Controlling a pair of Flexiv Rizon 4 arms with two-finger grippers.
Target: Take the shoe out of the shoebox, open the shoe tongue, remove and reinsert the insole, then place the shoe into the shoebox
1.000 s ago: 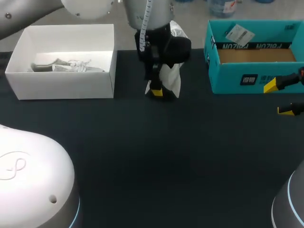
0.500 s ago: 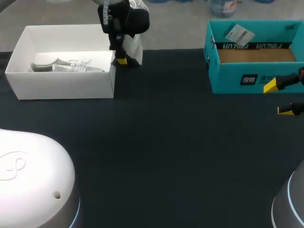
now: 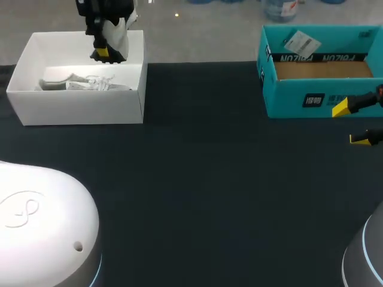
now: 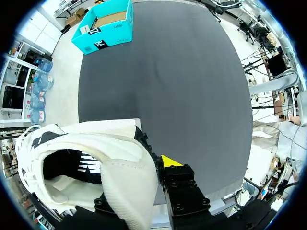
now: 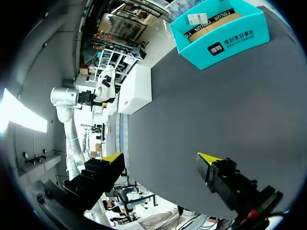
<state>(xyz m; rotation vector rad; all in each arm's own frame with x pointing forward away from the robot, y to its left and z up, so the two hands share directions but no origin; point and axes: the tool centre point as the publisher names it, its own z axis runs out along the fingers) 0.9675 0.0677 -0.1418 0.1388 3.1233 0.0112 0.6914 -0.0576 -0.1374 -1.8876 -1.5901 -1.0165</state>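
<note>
Shoe (image 3: 122, 37) clamped in left gripper (image 3: 105, 52), suspended over white shoebox (image 3: 84, 107) far wall. Right gripper (image 3: 351, 124) spread apart, empty, beside teal box (image 3: 323, 98). Judged: only lowering and release outstanding

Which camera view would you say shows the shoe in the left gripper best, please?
The left wrist view: the white shoe fills the foreground, its opening visible. The head view shows it small, partly behind the left gripper; the right wrist view shows it small too, from afar.
</note>
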